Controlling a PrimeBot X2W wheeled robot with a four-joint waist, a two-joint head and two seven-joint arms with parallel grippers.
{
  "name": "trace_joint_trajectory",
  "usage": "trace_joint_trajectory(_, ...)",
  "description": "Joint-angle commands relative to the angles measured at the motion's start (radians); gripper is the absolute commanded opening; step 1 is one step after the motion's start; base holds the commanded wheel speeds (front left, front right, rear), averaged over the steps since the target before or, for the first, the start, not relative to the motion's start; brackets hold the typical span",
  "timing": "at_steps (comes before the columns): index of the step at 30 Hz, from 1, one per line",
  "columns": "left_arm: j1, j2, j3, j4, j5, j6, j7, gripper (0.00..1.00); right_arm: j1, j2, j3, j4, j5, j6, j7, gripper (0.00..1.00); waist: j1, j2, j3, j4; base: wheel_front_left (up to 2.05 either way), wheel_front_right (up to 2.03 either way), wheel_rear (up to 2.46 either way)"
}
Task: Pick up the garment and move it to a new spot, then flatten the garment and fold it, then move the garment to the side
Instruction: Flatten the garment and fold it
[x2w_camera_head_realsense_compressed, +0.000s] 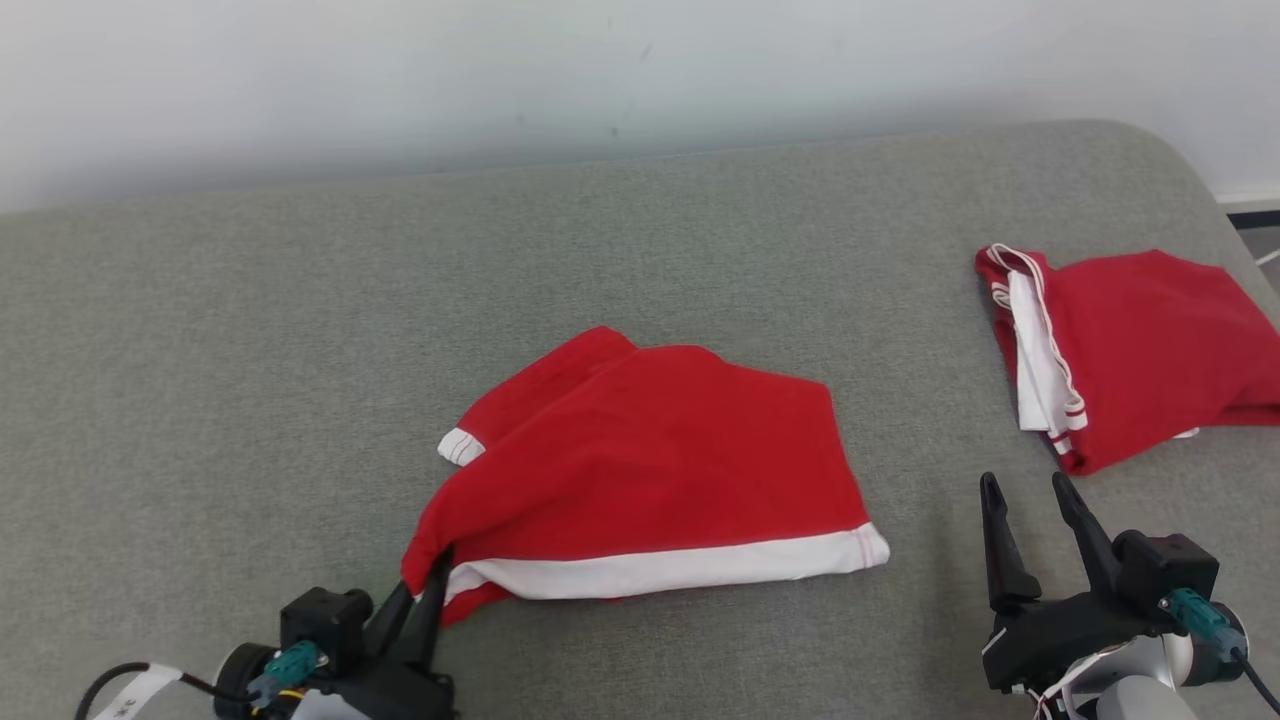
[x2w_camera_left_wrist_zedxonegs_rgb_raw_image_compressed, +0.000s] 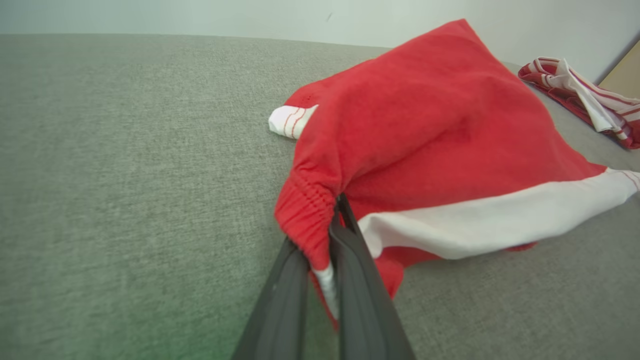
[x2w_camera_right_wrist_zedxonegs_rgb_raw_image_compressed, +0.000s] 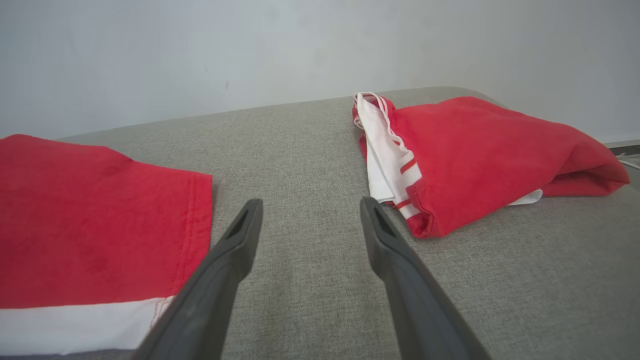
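We had the left end effector (x2w_camera_head_realsense_compressed: 425, 585) pinched on the near corner of the garment (x2w_camera_head_realsense_compressed: 650, 450), right end effector (x2w_camera_head_realsense_compressed: 1025, 482) wide and empty, and judged a slow, low lift safest.

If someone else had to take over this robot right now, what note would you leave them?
Left hand: shut on the near left corner of the red garment.
Right hand: open, holding nothing, over the grey surface.
Garment: mid-surface, rumpled and partly doubled over. Another red garment lies far right.
Done: grip taken.
Left: probably the move, flattening, folding and setting aside.
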Motion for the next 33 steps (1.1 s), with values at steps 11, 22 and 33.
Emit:
trace_joint_trajectory(11,0.058,0.023,0.089,-0.009,0.069,-0.001,-0.001,1.00,0.017,0.011,0.013,0.001,-0.003,0.000,0.001,1.00,0.0000,-0.0001,-0.040,0.044,0.00,0.00,0.00)
trace_joint_trajectory(22,0.222,-0.010,0.184,-0.172,0.124,0.068,-0.001,1.00,0.073,0.025,0.011,-0.029,-0.020,0.000,0.001,1.00,0.0000,-0.0001,-0.120,0.058,0.00,0.00,0.00)
trace_joint_trajectory(33,0.321,-0.022,0.232,-0.280,0.156,0.098,-0.001,1.00,0.126,0.050,0.019,-0.054,-0.049,0.000,0.001,1.00,0.0000,-0.0001,-0.154,0.081,0.00,0.00,0.00)
